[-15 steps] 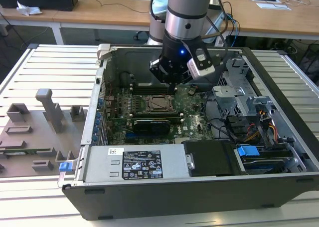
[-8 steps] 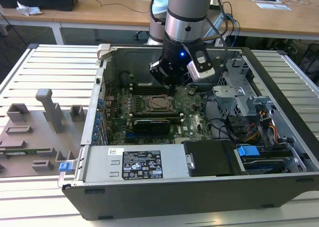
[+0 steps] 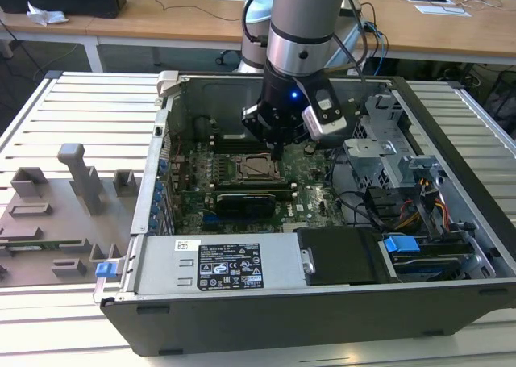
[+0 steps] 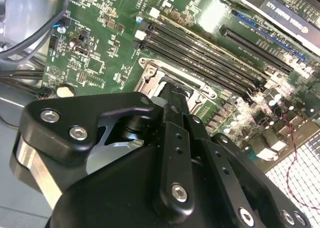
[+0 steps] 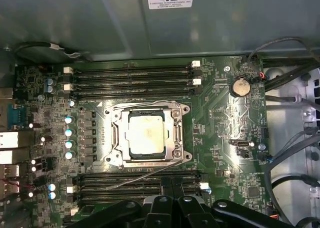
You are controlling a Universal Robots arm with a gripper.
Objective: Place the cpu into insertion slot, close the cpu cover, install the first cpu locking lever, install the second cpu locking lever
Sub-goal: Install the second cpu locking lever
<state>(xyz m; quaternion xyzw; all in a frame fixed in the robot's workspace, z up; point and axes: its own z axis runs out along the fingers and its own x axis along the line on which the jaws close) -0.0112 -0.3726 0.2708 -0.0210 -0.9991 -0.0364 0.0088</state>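
Just beside the pincer lies the cpu.

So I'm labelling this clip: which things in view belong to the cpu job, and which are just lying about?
Belongs to the job:
- cpu, lying in the insertion slot
- cpu cover, framing the chip
- hand, above the board beside the socket

Just lying about:
- memory slots
- coin battery
- black expansion card
- grey fixtures beside the case
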